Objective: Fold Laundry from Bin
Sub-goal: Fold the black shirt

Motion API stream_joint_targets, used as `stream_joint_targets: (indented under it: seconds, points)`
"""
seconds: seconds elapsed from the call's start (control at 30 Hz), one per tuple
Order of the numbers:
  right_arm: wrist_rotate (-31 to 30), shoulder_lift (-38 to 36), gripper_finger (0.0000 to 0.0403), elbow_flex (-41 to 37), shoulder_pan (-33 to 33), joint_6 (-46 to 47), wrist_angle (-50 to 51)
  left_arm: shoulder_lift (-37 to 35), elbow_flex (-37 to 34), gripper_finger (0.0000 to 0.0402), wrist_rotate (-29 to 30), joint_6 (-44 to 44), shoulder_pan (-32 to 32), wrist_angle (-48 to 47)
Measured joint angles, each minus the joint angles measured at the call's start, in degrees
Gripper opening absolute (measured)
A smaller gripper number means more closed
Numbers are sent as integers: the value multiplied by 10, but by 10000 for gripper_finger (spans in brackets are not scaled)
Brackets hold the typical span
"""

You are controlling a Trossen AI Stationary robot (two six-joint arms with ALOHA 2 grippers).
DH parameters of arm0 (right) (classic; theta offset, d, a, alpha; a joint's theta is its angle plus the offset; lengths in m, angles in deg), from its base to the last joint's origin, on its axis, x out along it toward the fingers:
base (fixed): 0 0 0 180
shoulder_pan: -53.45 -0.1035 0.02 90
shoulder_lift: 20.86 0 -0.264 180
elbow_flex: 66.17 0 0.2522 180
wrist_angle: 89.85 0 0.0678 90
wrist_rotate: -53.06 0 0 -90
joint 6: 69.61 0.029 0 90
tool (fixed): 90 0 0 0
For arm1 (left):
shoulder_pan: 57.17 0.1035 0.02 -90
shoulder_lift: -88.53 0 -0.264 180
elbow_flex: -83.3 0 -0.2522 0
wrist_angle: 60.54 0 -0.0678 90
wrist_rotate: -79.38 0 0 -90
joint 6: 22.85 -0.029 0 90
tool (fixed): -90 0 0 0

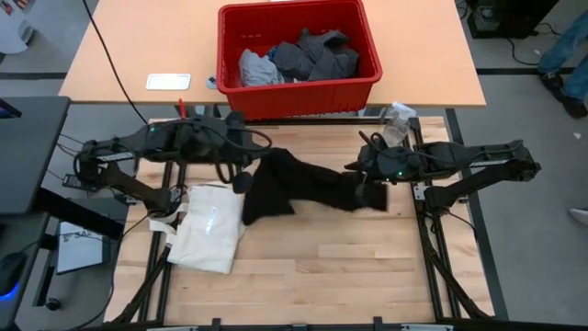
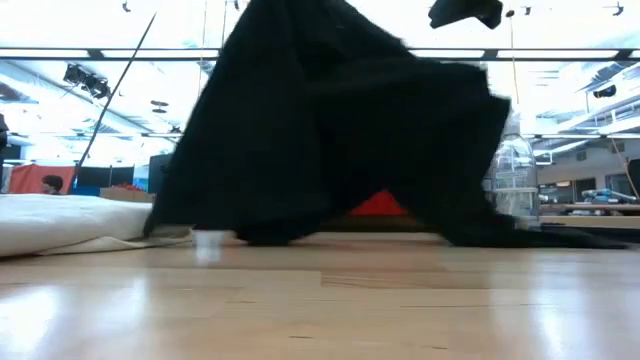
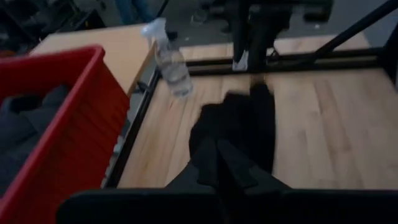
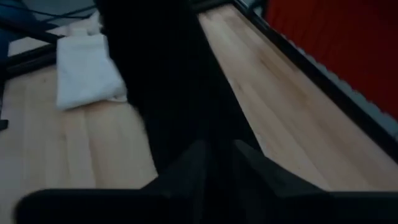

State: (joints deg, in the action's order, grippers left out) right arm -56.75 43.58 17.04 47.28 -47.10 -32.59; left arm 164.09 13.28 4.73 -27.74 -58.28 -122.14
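Observation:
A black garment [image 1: 303, 184] hangs from my left gripper over the middle of the wooden table. In the low view it hangs as a wide dark drape [image 2: 330, 130] whose lower edges rest on the tabletop. My left gripper [image 1: 248, 175] is shut on its left end and my right gripper [image 1: 361, 182] is partly open above its right end. The red bin [image 1: 303, 97] stands on the far table and holds grey garments [image 1: 308, 55]. My left gripper pinches a bunch of the black cloth [image 3: 214, 146] between its two fingers at the garment's left end; the number of layers does not show. The cloth runs away from the fingers toward the other arm and sags to the table. My right gripper has let go of the black cloth [image 4: 199, 134] and is above the garment's right end. The cloth stretches away below the fingers toward the cream bag, with its lower part on the table.
A cream tote bag [image 1: 209, 228] lies flat on the table's near left, just beside the garment. A clear spray bottle [image 1: 397, 119] stands at the far right, near the bin. A white card [image 1: 168, 82] lies on the far table. Bare wood shows at the near right.

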Motion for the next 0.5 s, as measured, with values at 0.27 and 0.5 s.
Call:
stream_joint_targets:
  seconds: [0.27, 0.5]
  points:
    - [-15, 19, 209, -15, -17, -48, -45, 0, 57, 0, 18, 2, -26, -17]
    - [-12, 121, 204, -64, -17, -167, -251, 0, 58, 0, 32, 27, -26, -19]
